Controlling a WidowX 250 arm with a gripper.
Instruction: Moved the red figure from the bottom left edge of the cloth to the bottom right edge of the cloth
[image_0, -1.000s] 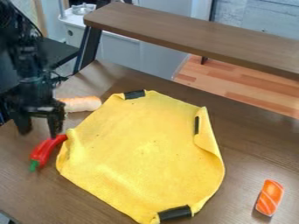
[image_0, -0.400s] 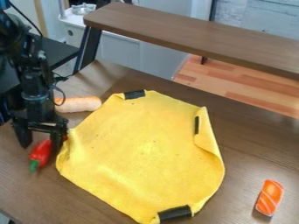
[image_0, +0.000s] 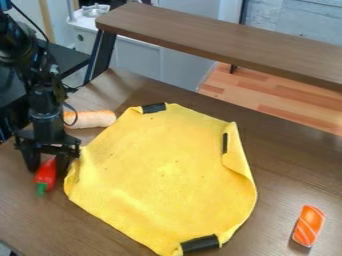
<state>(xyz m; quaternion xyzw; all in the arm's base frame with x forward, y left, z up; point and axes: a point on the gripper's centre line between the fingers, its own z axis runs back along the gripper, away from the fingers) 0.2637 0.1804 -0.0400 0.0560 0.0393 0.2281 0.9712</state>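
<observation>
Black two-finger gripper (image_0: 47, 173) is hanging over the shiny red chili-shaped toy with green stem (image_0: 45, 175), fingers spread, one on each side, so it's looking like a straddle and not a grip. Toy is lying on the brown wooden table (image_0: 127, 227), just beside the lower left edge of the yellow fabric cloth (image_0: 167, 175). Step in hand, as I'm judging it: grasping. Doing it well means keeping the toy centred, getting the tips low around its thick body, then closing evenly; closing too high is risking a slip on the rounded skin. The near finger is sitting close to the cloth's edge, so watching for pinched fabric. After that, lifting clear before crossing, since dragging would be rucking the cloth.
</observation>
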